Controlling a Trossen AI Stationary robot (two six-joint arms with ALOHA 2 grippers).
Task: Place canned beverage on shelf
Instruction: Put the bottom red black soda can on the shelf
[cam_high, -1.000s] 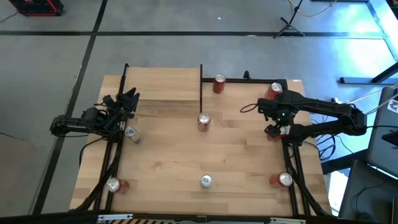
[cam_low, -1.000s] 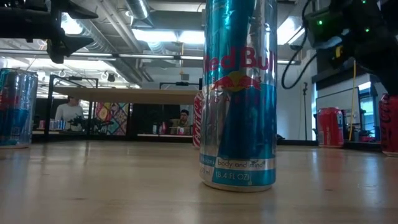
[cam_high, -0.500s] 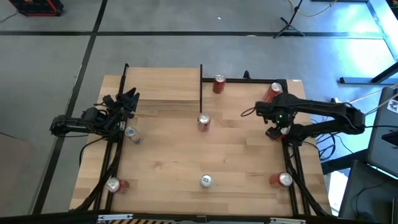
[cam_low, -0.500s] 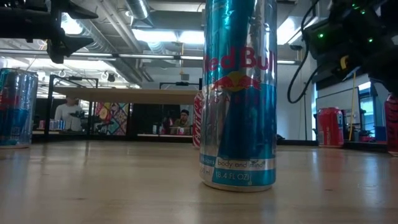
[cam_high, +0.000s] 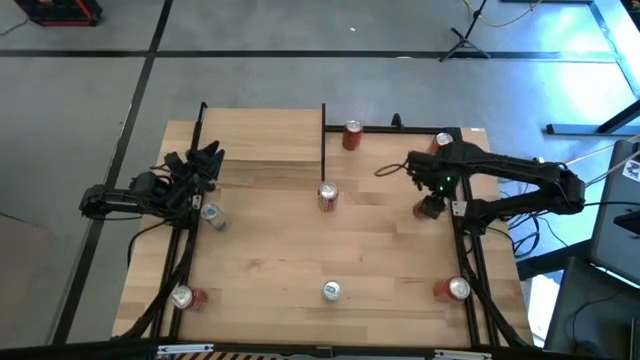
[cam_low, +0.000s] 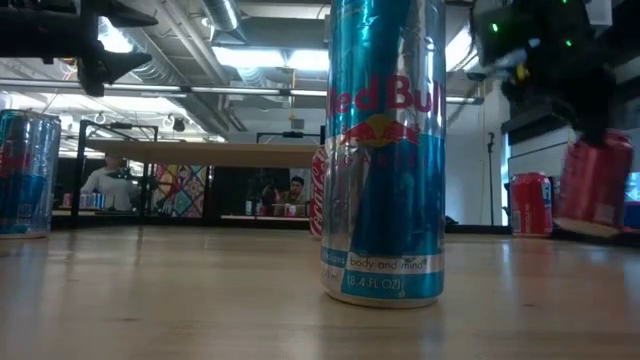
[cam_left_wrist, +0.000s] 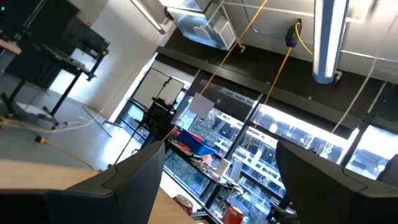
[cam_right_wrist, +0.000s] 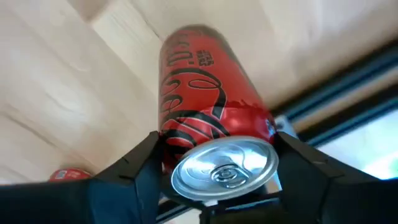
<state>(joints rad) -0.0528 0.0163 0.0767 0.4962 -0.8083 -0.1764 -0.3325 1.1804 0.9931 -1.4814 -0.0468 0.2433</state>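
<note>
Low view: "Red Bull" can (cam_low: 385, 150) foremost.

The can (cam_right_wrist: 208, 134) is red with black script and a silver top, clamped between the right gripper's (cam_high: 430, 207) fingers and lifted, tilted, off the table near its right edge. The shelf (cam_high: 262, 135), a light wood board on black posts, stands at the far left.

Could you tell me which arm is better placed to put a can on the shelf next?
The right. Its gripper already holds a red can, lifted off the table in the low view. The left gripper is nearer the shelf but carries nothing.
</note>
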